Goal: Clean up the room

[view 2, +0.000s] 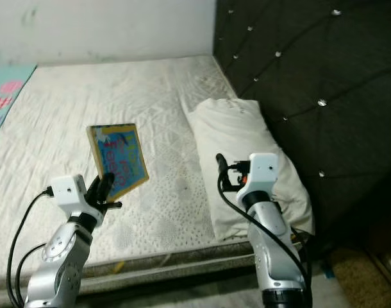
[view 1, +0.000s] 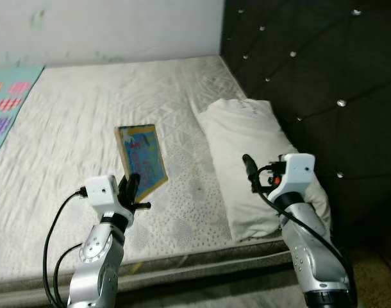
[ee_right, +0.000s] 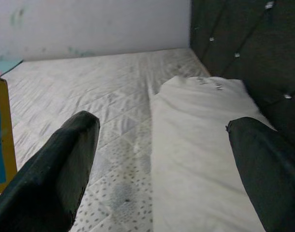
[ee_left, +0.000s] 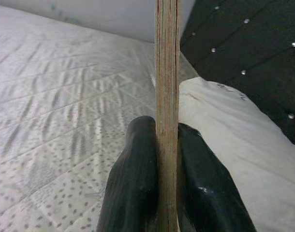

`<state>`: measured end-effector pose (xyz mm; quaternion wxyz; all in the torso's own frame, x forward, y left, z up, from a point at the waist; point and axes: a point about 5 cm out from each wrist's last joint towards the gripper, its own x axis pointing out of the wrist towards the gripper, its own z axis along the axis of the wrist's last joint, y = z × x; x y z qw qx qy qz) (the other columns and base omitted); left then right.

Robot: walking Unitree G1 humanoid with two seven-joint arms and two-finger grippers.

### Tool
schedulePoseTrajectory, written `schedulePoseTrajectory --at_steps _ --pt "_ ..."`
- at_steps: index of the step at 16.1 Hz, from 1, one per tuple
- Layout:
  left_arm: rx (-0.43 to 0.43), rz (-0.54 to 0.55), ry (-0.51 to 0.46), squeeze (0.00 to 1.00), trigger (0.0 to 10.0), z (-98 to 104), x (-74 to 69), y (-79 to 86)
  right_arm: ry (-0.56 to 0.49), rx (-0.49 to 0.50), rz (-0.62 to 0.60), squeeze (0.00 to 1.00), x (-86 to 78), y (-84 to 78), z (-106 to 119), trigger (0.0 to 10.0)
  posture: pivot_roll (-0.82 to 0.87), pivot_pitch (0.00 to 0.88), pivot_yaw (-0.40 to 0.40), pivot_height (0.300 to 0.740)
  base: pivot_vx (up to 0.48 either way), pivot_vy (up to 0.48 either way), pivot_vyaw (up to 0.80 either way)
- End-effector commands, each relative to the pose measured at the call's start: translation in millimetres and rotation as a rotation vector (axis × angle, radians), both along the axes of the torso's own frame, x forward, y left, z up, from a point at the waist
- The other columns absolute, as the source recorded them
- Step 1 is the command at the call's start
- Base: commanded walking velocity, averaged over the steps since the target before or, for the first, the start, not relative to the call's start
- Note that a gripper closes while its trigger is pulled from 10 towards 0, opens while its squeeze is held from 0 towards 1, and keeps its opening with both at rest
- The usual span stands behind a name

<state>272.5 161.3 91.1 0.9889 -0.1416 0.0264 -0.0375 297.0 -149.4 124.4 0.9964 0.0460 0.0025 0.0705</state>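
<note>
So far I have one thing in hand: my left claw (view 1: pixel 133 188) is clamped on the lower edge of a picture book (view 1: pixel 143 160), which I hold tilted upright above the bed (view 1: pixel 80 115), near its front edge. In the left wrist view the two fingers (ee_left: pixel 138 179) press flat against either side of the book's thin board edge, so the grip looks firm.

My right claw (view 1: pixel 250 172) hangs with its fingers spread wide apart, holding nothing, above the front end of the white pillow (view 1: pixel 247 147). That pillow lies along the bed's right edge, against the dark tufted headboard (view 1: pixel 311 70).

As I judge it, the tidying is only partly done. The book is lifted but not yet put away, and I cannot see a shelf or box where it should go. The pillow looks roughly in place, though a little rumpled. A colourful mat (view 1: pixel 6 102) lies at the bed's far left edge; whether it needs moving I cannot tell.
</note>
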Motion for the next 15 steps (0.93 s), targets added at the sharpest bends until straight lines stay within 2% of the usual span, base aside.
schedulePoseTrajectory --at_steps 1,3,9,15 --pt "0.006 0.005 -0.034 0.00 10.0 8.6 0.8 1.0 -0.003 -0.002 0.004 0.00 0.7 1.5 1.2 10.0 -0.16 0.117 0.050 0.740 0.000 -0.375 0.80" --pt "0.006 0.006 -0.034 0.00 10.0 8.9 1.0 1.0 0.000 -0.002 0.003 0.00 -0.3 1.2 0.1 10.0 -0.16 0.118 0.049 0.740 0.000 -0.394 0.80" --pt "0.005 0.017 -0.031 0.00 10.0 8.6 -2.4 1.2 0.013 -0.012 0.021 0.00 0.8 1.6 -1.7 10.0 -0.15 0.120 0.029 0.740 0.000 -0.391 0.00" --pt "-0.010 0.000 -0.047 0.00 10.0 10.7 -4.0 0.7 0.018 0.000 0.016 0.00 1.3 1.3 -2.9 10.0 -0.15 0.124 0.034 0.740 0.000 0.000 0.00"
